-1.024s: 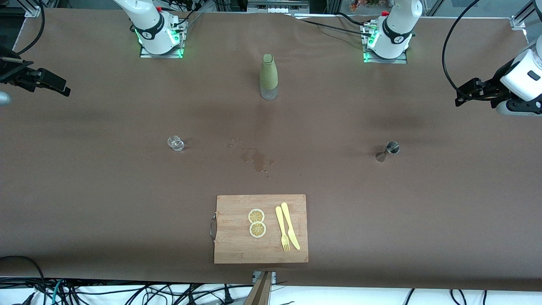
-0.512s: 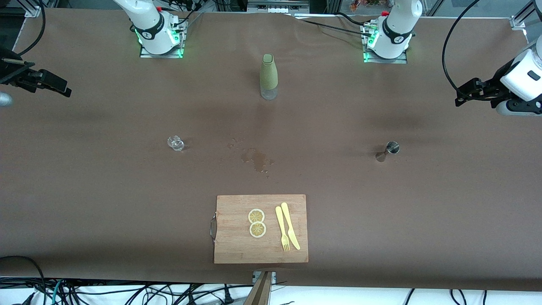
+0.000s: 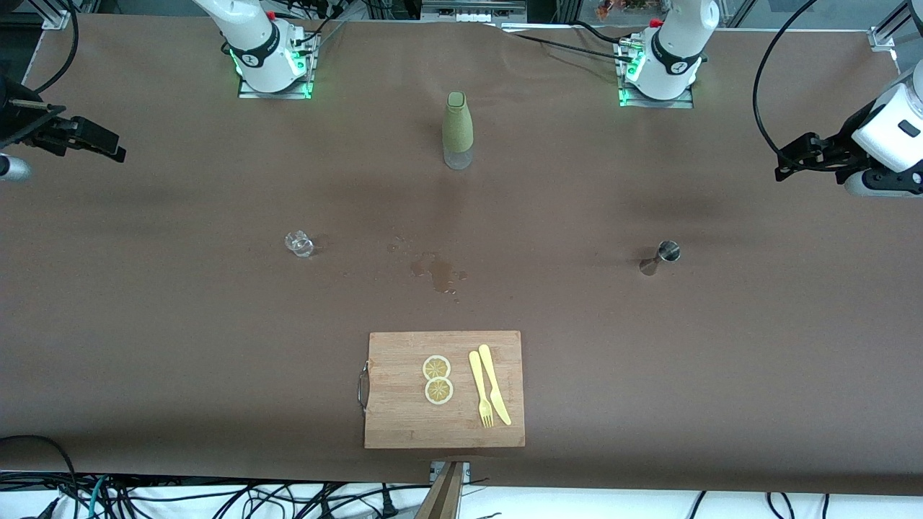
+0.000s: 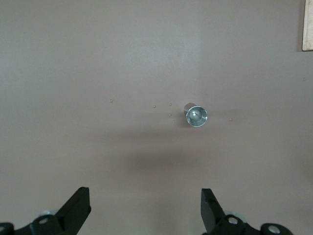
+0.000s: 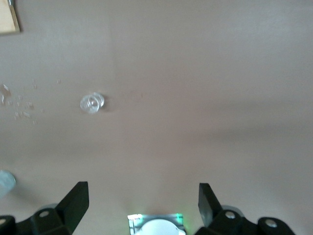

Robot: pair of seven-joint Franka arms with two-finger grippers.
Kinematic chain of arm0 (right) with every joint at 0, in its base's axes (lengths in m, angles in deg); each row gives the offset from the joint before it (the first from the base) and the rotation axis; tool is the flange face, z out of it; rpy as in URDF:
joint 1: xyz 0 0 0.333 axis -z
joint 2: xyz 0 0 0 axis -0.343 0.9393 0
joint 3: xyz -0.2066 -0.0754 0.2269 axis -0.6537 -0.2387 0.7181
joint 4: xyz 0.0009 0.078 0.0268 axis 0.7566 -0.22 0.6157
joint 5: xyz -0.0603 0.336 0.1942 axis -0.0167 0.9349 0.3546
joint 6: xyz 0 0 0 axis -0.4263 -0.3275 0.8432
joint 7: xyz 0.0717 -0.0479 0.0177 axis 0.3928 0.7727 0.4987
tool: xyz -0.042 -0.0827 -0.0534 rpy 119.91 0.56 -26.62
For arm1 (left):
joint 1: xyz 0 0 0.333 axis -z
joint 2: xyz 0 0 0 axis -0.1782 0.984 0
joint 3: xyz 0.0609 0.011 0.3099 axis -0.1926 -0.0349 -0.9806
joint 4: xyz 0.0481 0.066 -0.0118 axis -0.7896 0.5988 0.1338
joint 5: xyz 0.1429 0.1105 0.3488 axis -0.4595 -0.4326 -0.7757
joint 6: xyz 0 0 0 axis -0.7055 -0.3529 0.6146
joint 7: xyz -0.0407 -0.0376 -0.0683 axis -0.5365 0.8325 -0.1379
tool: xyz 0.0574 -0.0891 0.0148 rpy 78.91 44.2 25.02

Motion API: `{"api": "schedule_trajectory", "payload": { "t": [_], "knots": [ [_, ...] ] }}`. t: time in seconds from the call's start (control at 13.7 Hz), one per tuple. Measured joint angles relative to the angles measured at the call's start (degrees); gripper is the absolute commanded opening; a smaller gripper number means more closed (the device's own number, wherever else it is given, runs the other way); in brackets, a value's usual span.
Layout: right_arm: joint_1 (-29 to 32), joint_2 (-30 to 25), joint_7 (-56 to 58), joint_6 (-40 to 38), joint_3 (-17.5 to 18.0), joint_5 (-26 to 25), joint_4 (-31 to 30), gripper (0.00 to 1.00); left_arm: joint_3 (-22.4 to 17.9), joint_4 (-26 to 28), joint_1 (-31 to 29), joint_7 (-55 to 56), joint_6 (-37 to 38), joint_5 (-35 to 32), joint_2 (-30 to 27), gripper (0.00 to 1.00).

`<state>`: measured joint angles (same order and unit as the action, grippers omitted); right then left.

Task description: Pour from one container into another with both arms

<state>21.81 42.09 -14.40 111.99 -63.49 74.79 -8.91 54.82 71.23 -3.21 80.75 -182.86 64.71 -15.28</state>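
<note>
Front view: both arms high at the table's two ends, the right one moving slowly, nothing gripped. Right gripper [image 3: 101,144] up over the bare cloth at the right arm's end, well apart from the small clear glass [image 3: 298,244], which stands toward the table's middle from it and nearer the front camera than the right base. Left gripper [image 3: 793,160] up over the cloth at the left arm's end, likewise well apart from the steel jigger [image 3: 669,251], standing upright and inward from it. Green-sleeved bottle [image 3: 457,130] upright between the two bases, about midway between the grippers. Wet patch [image 3: 436,272] between glass and jigger; cutting board [image 3: 444,389] with lemon slices [image 3: 437,379], fork and knife [image 3: 489,385] nearest the camera. By position, probably glass for the right arm, jigger for the left.

Left wrist view: left gripper [image 4: 145,210] spread wide, nothing between the fingers [image 4: 78,208]. Jigger [image 4: 196,115] seen mouth-on, so long axis vertical, lying ahead of the open gap and slightly off its centreline, well below. Likely need: a descent and a small sideways shift before closing on the waist.

Right wrist view: right gripper [image 5: 142,205] also wide open and empty. Glass [image 5: 91,103] ahead of the fingers and off to one side of the gap, upright, mouth toward the camera; droplets [image 5: 19,105] just past it. Similar lateral correction probably needed here as for the jigger.
</note>
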Motion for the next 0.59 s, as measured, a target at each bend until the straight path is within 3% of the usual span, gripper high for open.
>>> {"api": "schedule_trajectory", "payload": {
  "t": [0.29, 0.59],
  "knots": [
    [0.3, 2.8, 13.0, 0.0, -1.0, 2.8, 0.0, 0.99, 0.0, 0.0, 0.0, 0.0, 0.0, 0.0, 0.0, 1.0],
    [0.5, 7.4, 35.8, 0.0, -6.7, 10.2, -0.3, 0.99, 0.0, 0.0, 0.0, 0.0, 0.0, 0.0, 0.0, 1.0]
  ]
}}
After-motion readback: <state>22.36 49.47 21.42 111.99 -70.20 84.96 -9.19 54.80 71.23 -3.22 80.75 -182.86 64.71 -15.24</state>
